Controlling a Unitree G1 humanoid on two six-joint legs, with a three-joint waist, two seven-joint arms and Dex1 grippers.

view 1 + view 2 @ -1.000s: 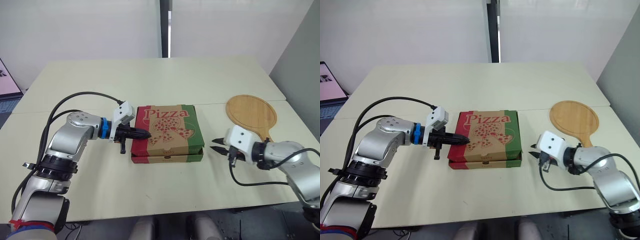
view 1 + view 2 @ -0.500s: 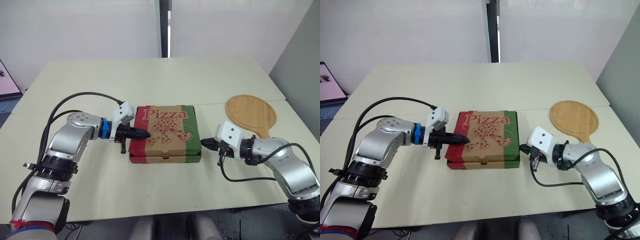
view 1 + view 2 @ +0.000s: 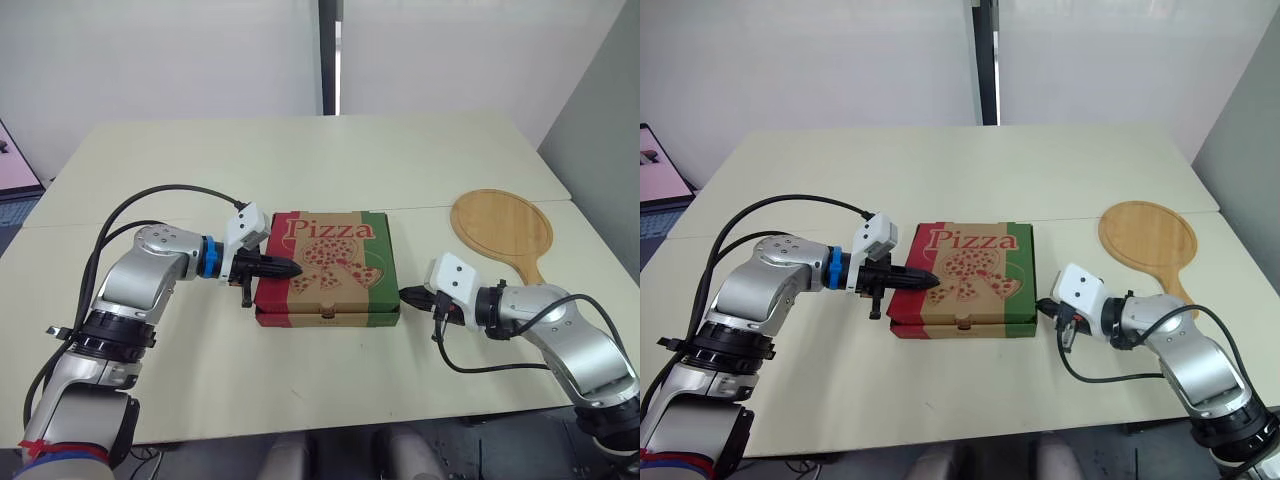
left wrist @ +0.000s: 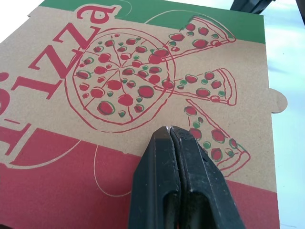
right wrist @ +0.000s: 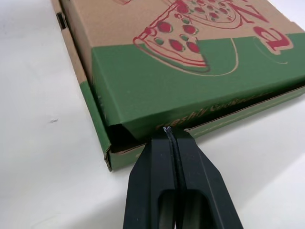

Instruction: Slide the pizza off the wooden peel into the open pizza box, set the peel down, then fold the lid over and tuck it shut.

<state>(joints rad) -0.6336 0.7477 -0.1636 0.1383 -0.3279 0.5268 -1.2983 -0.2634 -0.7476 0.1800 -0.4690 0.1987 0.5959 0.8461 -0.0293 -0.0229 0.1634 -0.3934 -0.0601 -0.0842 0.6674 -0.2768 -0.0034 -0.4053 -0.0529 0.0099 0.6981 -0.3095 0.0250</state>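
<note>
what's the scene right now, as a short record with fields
box: on table, closed
lid: folded down, small gap at the green-side corner
peel: bare, flat on table, to the right of box, apart from it
left gripper: shut, on lid's red side
right gripper: shut, at box's green side edge

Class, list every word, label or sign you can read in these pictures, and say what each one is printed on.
"Pizza": red lettering on the lid of the pizza box.
A cursive line on the box's green side flap: too blurred to read.
The wooden peel carries no text.
</note>
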